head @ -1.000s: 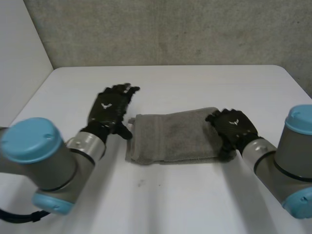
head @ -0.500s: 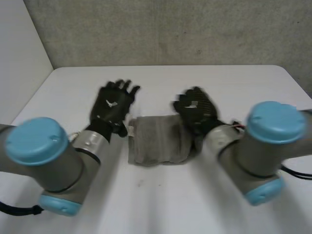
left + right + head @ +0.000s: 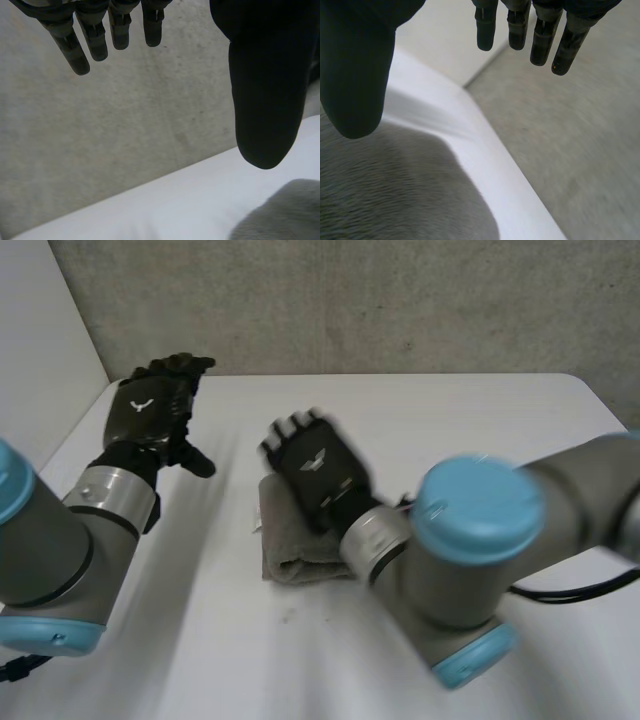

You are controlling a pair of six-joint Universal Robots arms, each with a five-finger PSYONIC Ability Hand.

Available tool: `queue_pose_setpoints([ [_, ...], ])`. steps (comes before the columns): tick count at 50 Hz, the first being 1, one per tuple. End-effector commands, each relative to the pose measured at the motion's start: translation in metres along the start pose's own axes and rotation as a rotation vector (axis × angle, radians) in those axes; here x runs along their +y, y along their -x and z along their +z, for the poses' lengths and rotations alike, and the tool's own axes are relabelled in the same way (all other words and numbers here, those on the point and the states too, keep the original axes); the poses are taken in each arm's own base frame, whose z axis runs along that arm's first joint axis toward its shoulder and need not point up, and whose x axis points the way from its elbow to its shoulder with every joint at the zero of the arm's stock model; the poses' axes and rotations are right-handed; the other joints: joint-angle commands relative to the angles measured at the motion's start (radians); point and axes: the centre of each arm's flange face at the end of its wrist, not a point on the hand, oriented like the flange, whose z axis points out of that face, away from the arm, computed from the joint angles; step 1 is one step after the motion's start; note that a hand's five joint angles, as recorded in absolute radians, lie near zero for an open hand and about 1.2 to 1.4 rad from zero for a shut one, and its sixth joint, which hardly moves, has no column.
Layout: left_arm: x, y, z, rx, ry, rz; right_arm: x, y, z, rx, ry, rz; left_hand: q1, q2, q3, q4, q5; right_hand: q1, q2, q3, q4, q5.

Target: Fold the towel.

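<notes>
Smooth white table (image 3: 450,415) bears a folded fuzzy towel (image 3: 290,558); left hand (image 3: 150,415), right hand (image 3: 315,465) splayed.

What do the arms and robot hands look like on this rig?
The left arm and right arm are thick grey tubes with round light-blue caps at the joints and a silver ring at each wrist. The left robot hand and right robot hand are black, with fingers, a thumb and a small white emblem on the back.
</notes>
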Motion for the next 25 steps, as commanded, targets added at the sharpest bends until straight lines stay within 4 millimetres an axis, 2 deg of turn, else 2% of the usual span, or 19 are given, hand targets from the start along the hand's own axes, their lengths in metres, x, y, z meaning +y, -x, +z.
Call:
queue_pose_setpoints([
  [1, 0.009, -0.034, 0.005, 0.082, 0.156, -0.096, 0.005, -0.067, -0.013, 0.056, 0.129, 0.422, -0.005, 0.01, 0.005, 0.007, -0.03, -0.037, -0.058, -0.04, -0.059, -0.076],
  [5, 0.021, -0.045, 0.006, 0.102, 0.245, -0.126, 0.01, -0.075, -0.01, 0.014, 0.169, 0.488, -0.005, 0.01, 0.005, 0.007, -0.03, -0.037, -0.058, -0.04, -0.059, -0.076],
  [7, 0.04, -0.056, 0.007, 0.121, 0.333, -0.126, 0.03, -0.07, -0.001, -0.023, 0.234, 0.516, -0.005, 0.01, 0.005, 0.007, -0.03, -0.037, -0.058, -0.04, -0.059, -0.076],
  [8, 0.041, -0.056, 0.007, 0.122, 0.333, -0.126, 0.03, -0.07, 0.0, -0.023, 0.234, 0.516, -0.005, 0.01, 0.005, 0.007, -0.03, -0.037, -0.058, -0.04, -0.059, -0.076],
  [10, 0.06, -0.064, 0.008, 0.135, 0.383, -0.114, 0.048, -0.065, 0.009, -0.032, 0.28, 0.524, -0.005, 0.01, 0.005, 0.007, -0.03, -0.037, -0.058, -0.04, -0.059, -0.076],
  [11, 0.06, -0.064, 0.008, 0.135, 0.383, -0.114, 0.048, -0.065, 0.009, -0.032, 0.281, 0.524, -0.005, 0.01, 0.005, 0.007, -0.03, -0.037, -0.058, -0.04, -0.059, -0.076],
  [12, 0.071, -0.066, 0.008, 0.134, 0.41, -0.111, 0.056, -0.062, 0.012, -0.037, 0.299, 0.521, -0.005, 0.01, 0.005, 0.007, -0.03, -0.037, -0.058, -0.04, -0.059, -0.076],
  [13, 0.072, -0.066, 0.008, 0.134, 0.41, -0.111, 0.068, -0.058, 0.016, -0.047, 0.324, 0.51, -0.005, 0.01, 0.005, 0.007, -0.03, -0.037, -0.058, -0.04, -0.059, -0.076],
  [16, 0.093, -0.065, 0.008, 0.132, 0.461, -0.093, 0.077, -0.055, 0.019, -0.056, 0.344, 0.495, -0.005, 0.01, 0.005, 0.007, -0.03, -0.037, -0.058, -0.04, -0.059, -0.076],
  [17, 0.094, -0.065, 0.008, 0.132, 0.461, -0.093, 0.088, -0.051, 0.022, -0.063, 0.363, 0.472, -0.005, 0.01, 0.005, 0.007, -0.03, -0.037, -0.058, -0.04, -0.059, -0.076],
  [18, 0.102, -0.065, 0.006, 0.136, 0.482, -0.066, 0.1, -0.046, 0.025, -0.068, 0.389, 0.425, -0.005, 0.01, 0.005, 0.007, -0.03, -0.037, -0.058, -0.04, -0.059, -0.076],
  [19, 0.103, -0.065, 0.006, 0.136, 0.482, -0.065, 0.1, -0.046, 0.025, -0.068, 0.39, 0.425, -0.005, 0.01, 0.005, 0.007, -0.03, -0.037, -0.058, -0.04, -0.059, -0.076],
  [21, 0.109, -0.065, 0.005, 0.149, 0.493, -0.021, 0.113, -0.044, 0.028, -0.052, 0.421, 0.355, -0.005, 0.01, 0.005, 0.007, -0.03, -0.037, -0.058, -0.04, -0.059, -0.076],
  [25, 0.105, -0.065, 0.007, 0.165, 0.456, 0.053, 0.113, -0.047, 0.029, -0.025, 0.426, 0.315, -0.005, 0.01, 0.005, 0.007, -0.03, -0.037, -0.058, -0.04, -0.059, -0.076],
])
